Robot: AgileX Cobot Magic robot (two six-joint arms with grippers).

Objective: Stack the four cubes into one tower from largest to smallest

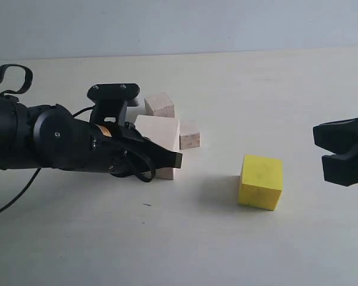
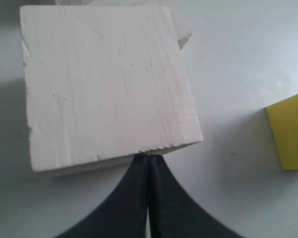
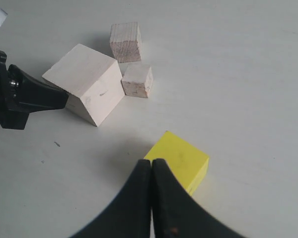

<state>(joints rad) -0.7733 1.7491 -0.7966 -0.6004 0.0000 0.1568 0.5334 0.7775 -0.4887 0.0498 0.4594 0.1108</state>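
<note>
Yellow cube (image 1: 261, 182) stands alone on table (image 1: 167, 250).

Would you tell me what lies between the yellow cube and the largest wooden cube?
Nothing but bare table, as the right wrist view shows between the yellow cube and the largest wooden cube.

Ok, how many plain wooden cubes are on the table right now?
3. The large cube sits left of centre, the small cube just behind it, the smallest cube close by its right side. All rest on the table, none stacked. None looks hidden.
</note>
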